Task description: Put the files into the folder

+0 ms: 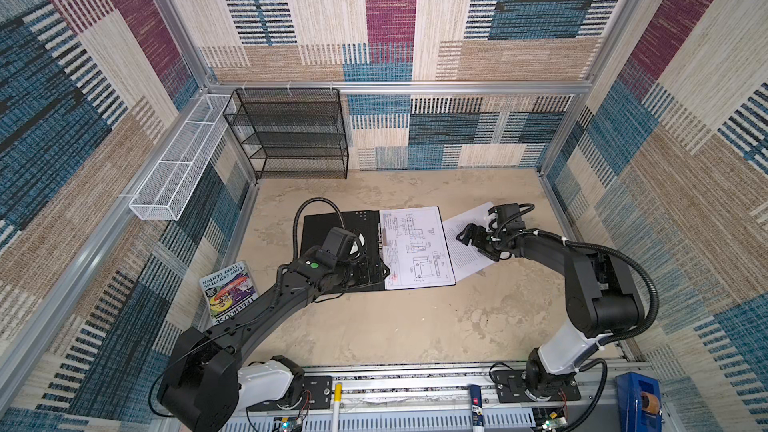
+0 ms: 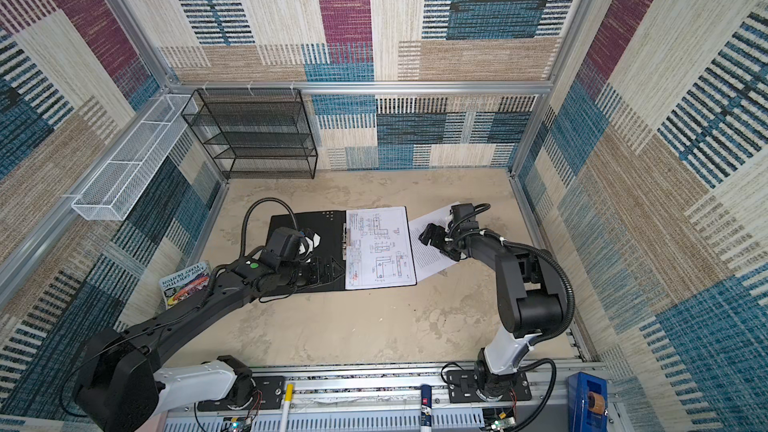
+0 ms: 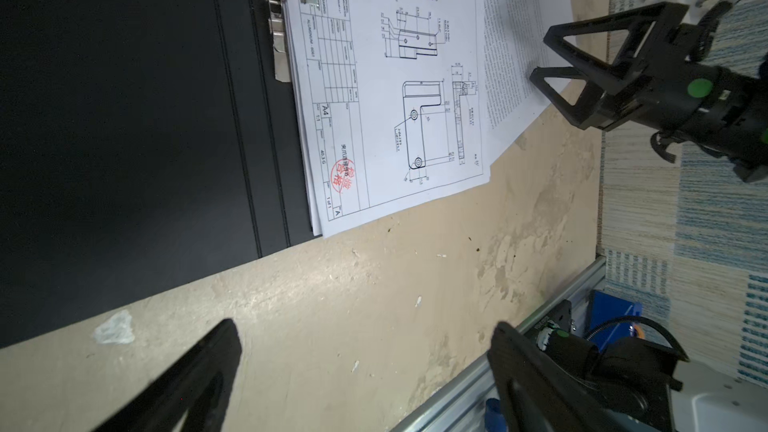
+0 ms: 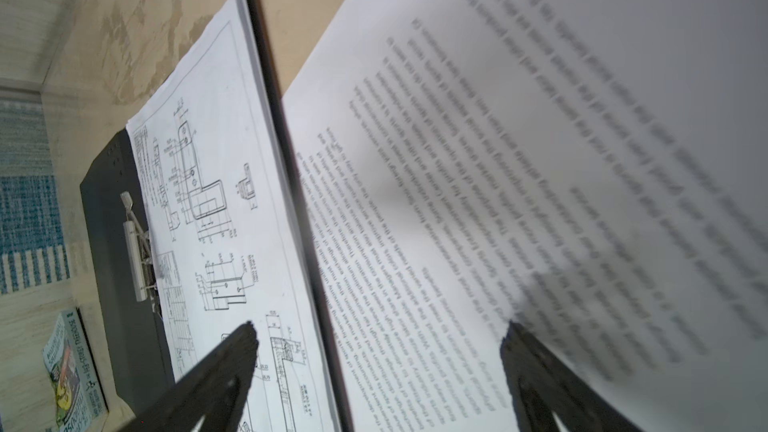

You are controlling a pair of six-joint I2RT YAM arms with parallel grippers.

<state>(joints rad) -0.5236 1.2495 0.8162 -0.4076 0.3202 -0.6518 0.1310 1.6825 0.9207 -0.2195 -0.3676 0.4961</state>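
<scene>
1. Folder (image 1: 320, 226): we find it lying open and flat near the middle of the desk (image 1: 415, 326), black inside facing up. Its left flap is bare.
2. Metal clip (image 3: 279, 35): it runs along the folder's spine, at the inner edge of the right flap.
3. Drawing sheets (image 1: 415, 247): a white stack printed with technical line drawings and a red stamp covers the folder's right flap. Its inner edge is at the clip.
4. Text sheet (image 1: 465, 263): one white page of small black print lies askew on the desk just beside the folder's right edge, outside the folder. We cannot tell whether its edge slips under the flap.
5. Right fingers (image 4: 224, 367): spread wide with nothing between them, low over the text sheet near the folder's right edge. We cannot tell whether they touch the paper.
6. Left fingers (image 3: 203, 371): spread wide and holding nothing, over the near part of the folder's left flap.
7. Paperback book (image 1: 228, 292): colourful cover, by the desk's left edge, partly hidden by the left arm.
8. Black mesh rack (image 1: 291, 135): stands in the far left corner.
9. White mesh basket (image 1: 174, 172): fixed along the left wall, above the desk's left edge.
</scene>
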